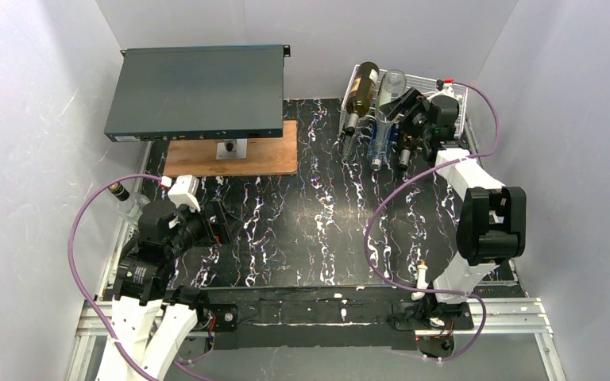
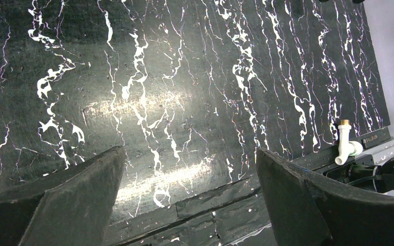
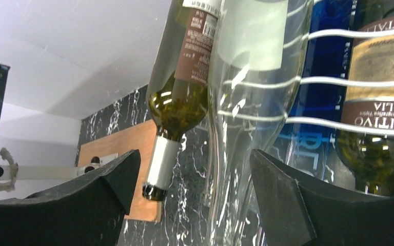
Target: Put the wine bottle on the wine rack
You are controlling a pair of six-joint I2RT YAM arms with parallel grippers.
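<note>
Top: white wire wine rack (image 1: 422,80) far right; scalloped tiers cradle the bottles lying neck-out, so they shouldn't roll; right gripper (image 1: 407,111) at its front; left gripper (image 1: 221,222) parked over marbled table (image 1: 318,230).
Left wrist: jaws wide, nothing between; just glossy black veined top.
Right wrist: jaws spread, gripping nothing; smooth clear-glass wine bottle (image 3: 251,102) lies racked, beside green bottle (image 3: 179,102).

Bottles (image 1: 361,94) crowd the wine rack (image 1: 422,78) — the table (image 1: 318,222) between it and the dark box (image 1: 198,91) lies open
</note>
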